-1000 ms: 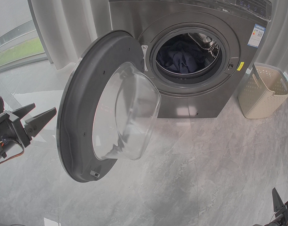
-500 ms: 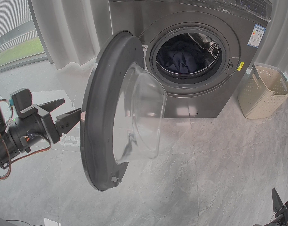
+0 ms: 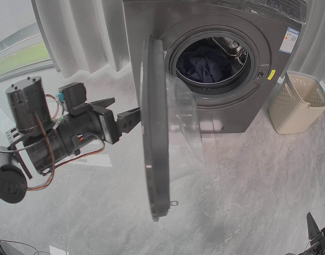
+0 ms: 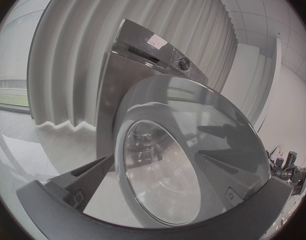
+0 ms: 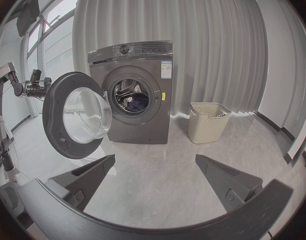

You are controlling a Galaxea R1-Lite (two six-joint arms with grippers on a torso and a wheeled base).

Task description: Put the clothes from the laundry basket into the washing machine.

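Note:
The grey washing machine (image 3: 219, 15) stands ahead with dark blue clothes (image 3: 205, 66) lying in its drum. Its round door (image 3: 155, 131) stands edge-on to me, half swung. My left gripper (image 3: 126, 107) is open, and its lower fingertip presses the door's outer face. In the left wrist view the door (image 4: 179, 144) spans both fingers (image 4: 89, 174). The beige laundry basket (image 3: 298, 103) sits on the floor to the right of the machine. My right gripper (image 3: 321, 216) hangs open low at the right, holding nothing, far from the basket (image 5: 208, 122).
White curtains (image 3: 81, 25) hang behind the machine, and a window (image 3: 13, 36) is at the far left. Grey tiled floor (image 3: 240, 195) lies open in front of the machine and the basket.
My left arm has moved right and met the door's outer face. The door has swung from wide open to about halfway towards the drum. The right gripper has stayed still.

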